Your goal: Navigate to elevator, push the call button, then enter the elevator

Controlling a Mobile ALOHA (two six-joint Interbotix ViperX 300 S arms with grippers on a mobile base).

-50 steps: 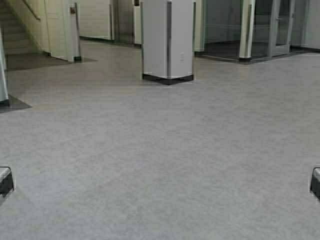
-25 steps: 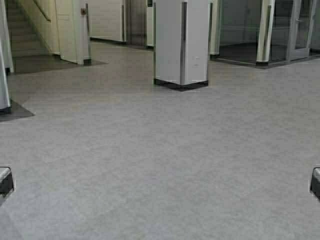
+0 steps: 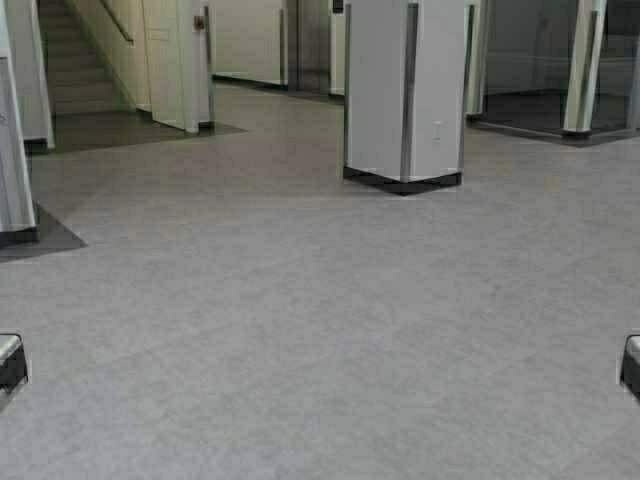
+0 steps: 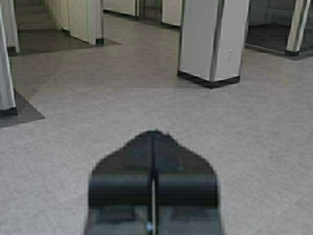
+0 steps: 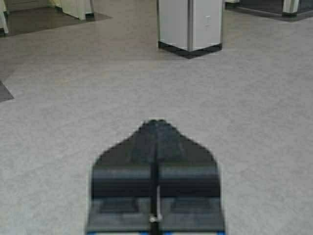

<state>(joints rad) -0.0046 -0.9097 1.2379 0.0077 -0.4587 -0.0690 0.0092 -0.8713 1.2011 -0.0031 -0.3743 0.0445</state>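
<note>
Where the elevator is: likely the grey doors far back, past the white pillar.
Call button: too small to see yet.
Left hand: fingers pressed together, holding nothing.
Right hand: pressed together too.
Button feel: probably hard and stiff; poke its middle with a fingertip.
Views: only the wrist views show the fingers; the high view shows more stairs.

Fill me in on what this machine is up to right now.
The robot is driving across a lobby of grey speckled floor, handling nothing. The left gripper and the right gripper are held low in front with jaws shut and empty. Ahead and to the right stands a square white pillar with a black base. A beige staircase is at far left, and glass doors at far right. A dark metal doorway sits far back; no call button is discernible.
</note>
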